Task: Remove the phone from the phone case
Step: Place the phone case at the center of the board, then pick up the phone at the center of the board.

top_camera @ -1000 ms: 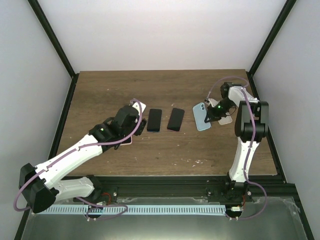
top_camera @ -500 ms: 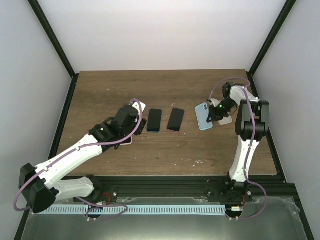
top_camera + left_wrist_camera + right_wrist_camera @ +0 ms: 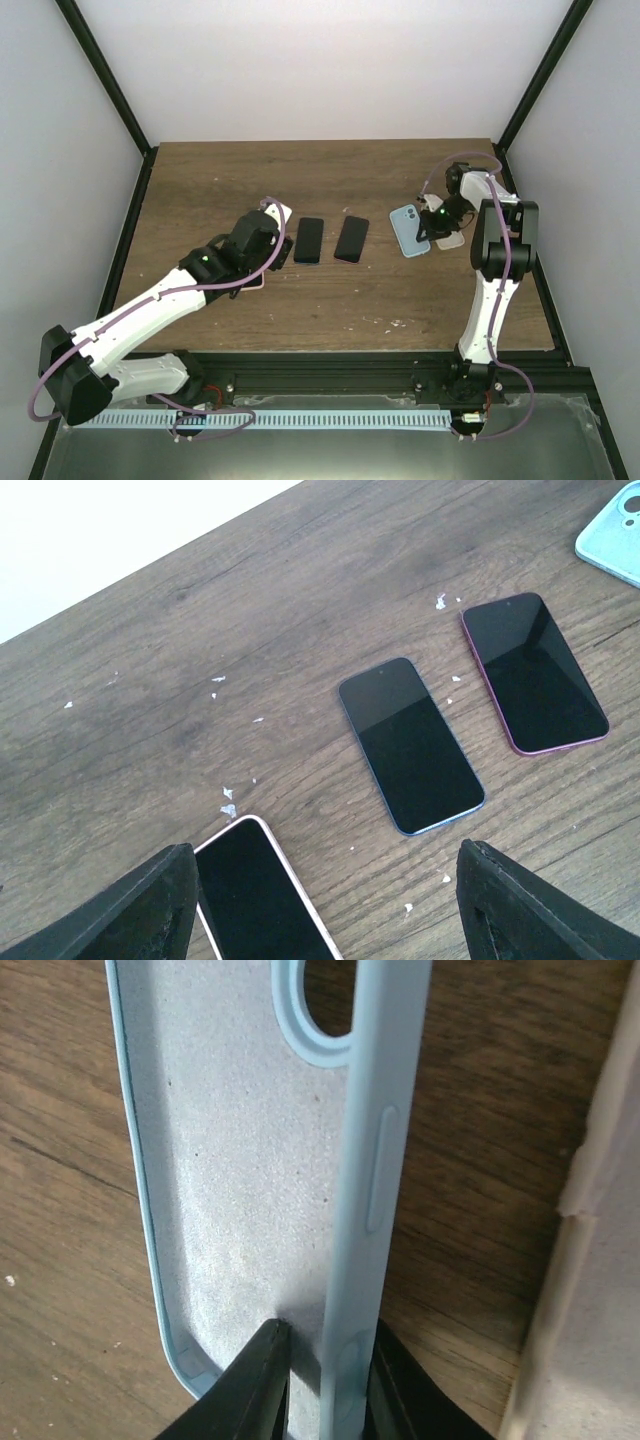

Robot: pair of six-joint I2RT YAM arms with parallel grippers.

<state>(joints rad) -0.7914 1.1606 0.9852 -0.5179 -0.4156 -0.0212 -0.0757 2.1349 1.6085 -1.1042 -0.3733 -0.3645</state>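
Phone case (image 3: 230,1160): light blue and empty, its grey lining bare; it is tilted up on one long side over the right part of the worktop (image 3: 330,180).
Right fingers (image 3: 262,1380): opening around the case's side wall, one inside it and one outside, letting it go.
Left fingers (image 3: 140,910): spread wide, holding nothing, hovering over the worktop left of centre.
Blue-rimmed phone (image 3: 410,745): flat, screen up, mid-worktop.
Magenta-rimmed phone (image 3: 535,672): flat, screen up, beside the blue-rimmed phone without touching it, between that phone and the case.
Pale-rimmed phone (image 3: 262,895): flat, screen up, beneath the left fingers, partly cut off by the frame.
Case's own phone: cannot tell which of the three it is.
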